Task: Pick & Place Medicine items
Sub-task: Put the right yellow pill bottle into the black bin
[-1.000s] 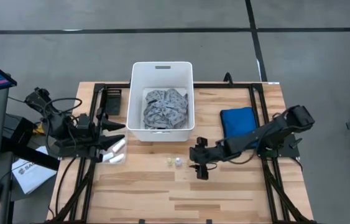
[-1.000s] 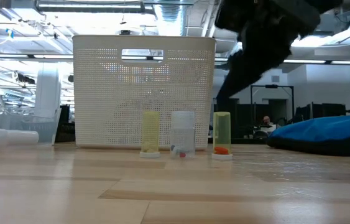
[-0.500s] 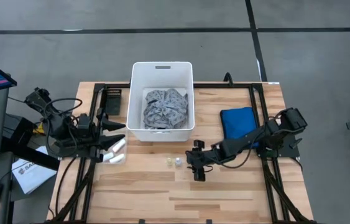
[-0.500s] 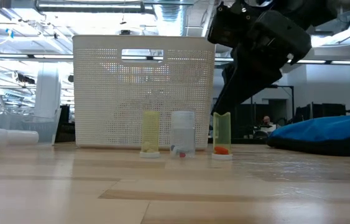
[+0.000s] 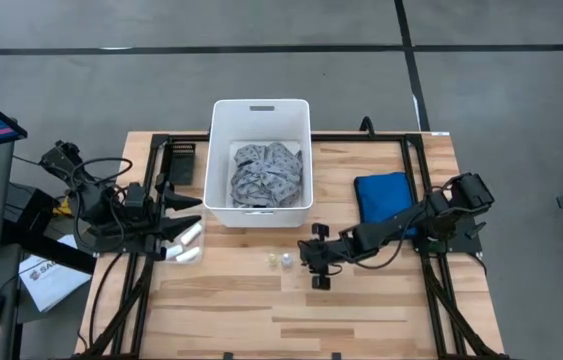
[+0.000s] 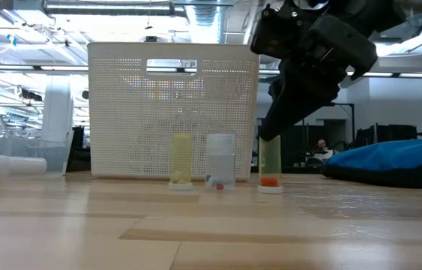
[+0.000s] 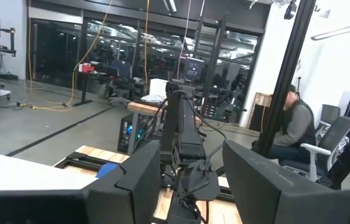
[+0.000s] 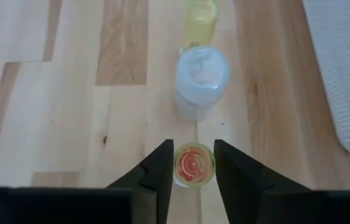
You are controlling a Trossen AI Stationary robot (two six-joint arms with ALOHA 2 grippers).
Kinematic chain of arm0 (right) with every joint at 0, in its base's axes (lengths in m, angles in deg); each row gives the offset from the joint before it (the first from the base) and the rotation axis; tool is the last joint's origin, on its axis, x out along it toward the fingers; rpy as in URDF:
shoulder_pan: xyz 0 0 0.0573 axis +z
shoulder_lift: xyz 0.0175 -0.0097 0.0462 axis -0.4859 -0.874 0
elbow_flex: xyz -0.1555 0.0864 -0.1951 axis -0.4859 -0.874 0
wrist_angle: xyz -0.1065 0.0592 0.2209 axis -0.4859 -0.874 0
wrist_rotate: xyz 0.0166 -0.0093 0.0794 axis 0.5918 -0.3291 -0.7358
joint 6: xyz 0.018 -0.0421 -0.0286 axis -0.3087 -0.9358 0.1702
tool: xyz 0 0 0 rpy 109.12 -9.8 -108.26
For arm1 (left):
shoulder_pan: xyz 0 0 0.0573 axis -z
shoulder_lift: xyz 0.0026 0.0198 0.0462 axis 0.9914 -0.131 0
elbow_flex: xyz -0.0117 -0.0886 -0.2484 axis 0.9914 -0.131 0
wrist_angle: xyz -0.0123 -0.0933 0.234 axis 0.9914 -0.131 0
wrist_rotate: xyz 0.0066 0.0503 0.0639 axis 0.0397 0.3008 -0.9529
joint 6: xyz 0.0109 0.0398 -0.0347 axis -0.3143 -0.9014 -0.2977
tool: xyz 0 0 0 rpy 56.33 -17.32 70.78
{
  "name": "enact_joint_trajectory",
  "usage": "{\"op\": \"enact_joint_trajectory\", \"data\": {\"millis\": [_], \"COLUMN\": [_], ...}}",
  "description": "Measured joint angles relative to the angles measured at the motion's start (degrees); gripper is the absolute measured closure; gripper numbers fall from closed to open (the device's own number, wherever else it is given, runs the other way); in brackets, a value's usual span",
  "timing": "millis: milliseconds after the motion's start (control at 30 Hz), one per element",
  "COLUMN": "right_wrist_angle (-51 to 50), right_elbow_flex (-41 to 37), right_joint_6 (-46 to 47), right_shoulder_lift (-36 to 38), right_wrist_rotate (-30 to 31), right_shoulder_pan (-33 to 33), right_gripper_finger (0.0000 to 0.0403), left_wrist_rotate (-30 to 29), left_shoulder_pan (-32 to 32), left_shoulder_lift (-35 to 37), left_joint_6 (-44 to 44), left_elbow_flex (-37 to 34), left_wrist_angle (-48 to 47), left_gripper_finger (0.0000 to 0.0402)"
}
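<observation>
Wooden table (image 5: 361,310): right gripper (image 8: 193,163) straddles orange-bottomed vial (image 8: 194,164); clear vial (image 8: 201,81) adjacent.

A: Right gripper (image 8: 193,163): were its jaws clamped on the vial with the orange base (image 8: 194,164)?
B: Undetermined. The fingers flanked it closely; contact was not discernible. From above, the gripper hid that vial.
A: White tubes (image 5: 187,243) at the table's left edge?
B: Partly covered by the left gripper (image 5: 183,226); count unclear.
A: White bin (image 6: 173,109)?
B: Contents hidden in the low view.
</observation>
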Motion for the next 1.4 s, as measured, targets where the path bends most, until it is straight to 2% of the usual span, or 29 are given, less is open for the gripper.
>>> {"op": "enact_joint_trajectory", "data": {"millis": [200,433,600,700,833,967,1100,1267,1333,1400], "right_wrist_angle": [-1.1,-5.8,-5.4,-4.8,-0.9,1.1,1.2,1.1,1.0,0.9], "right_elbow_flex": [0.0,3.7,8.8,12.1,16.5,22.0,28.1,34.1,35.9,37.7], "right_joint_6": [0.1,0.2,0.0,-0.1,-0.2,-1.2,-5.9,-12.8,-14.5,-15.3], "right_shoulder_lift": [1.2,8.2,14.2,16.4,17.6,17.1,15.2,11.7,9.9,8.3], "right_wrist_rotate": [-0.7,-0.6,0.8,3.9,5.1,5.1,5.0,3.6,3.4,3.1], "right_shoulder_pan": [0.0,0.0,-0.1,-1.2,-4.2,-6.7,-8.6,-10.3,-11.2,-12.1], "right_gripper_finger": [0.0301,0.0305,0.0307,0.0307,0.0307,0.0307,0.0307,0.0307,0.0307,0.0307], "left_wrist_rotate": [0.0,-0.1,-3.3,-6.5,-11.1,-19.7,-29.7,-30.9,-30.8,-30.4], "left_shoulder_pan": [0.0,0.0,0.0,0.0,0.0,0.0,-1.2,-3.6,-4.2,-4.8], "left_shoulder_lift": [0.0,0.0,0.0,-0.2,-2.4,-6.2,-10.4,-14.5,-16.2,-17.7], "left_joint_6": [0.0,0.0,0.2,-2.3,-11.5,-24.0,-36.9,-54.2,-59.5,-60.3], "left_elbow_flex": [0.0,0.0,0.0,0.0,0.0,0.0,0.0,0.1,1.1,2.7], "left_wrist_angle": [0.0,0.0,-0.2,-1.0,-1.4,-0.7,8.4,28.4,31.2,30.3], "left_gripper_finger": [0.0234,0.0234,0.0234,0.0230,0.0215,0.0193,0.0169,0.0145,0.0139,0.0135]}}
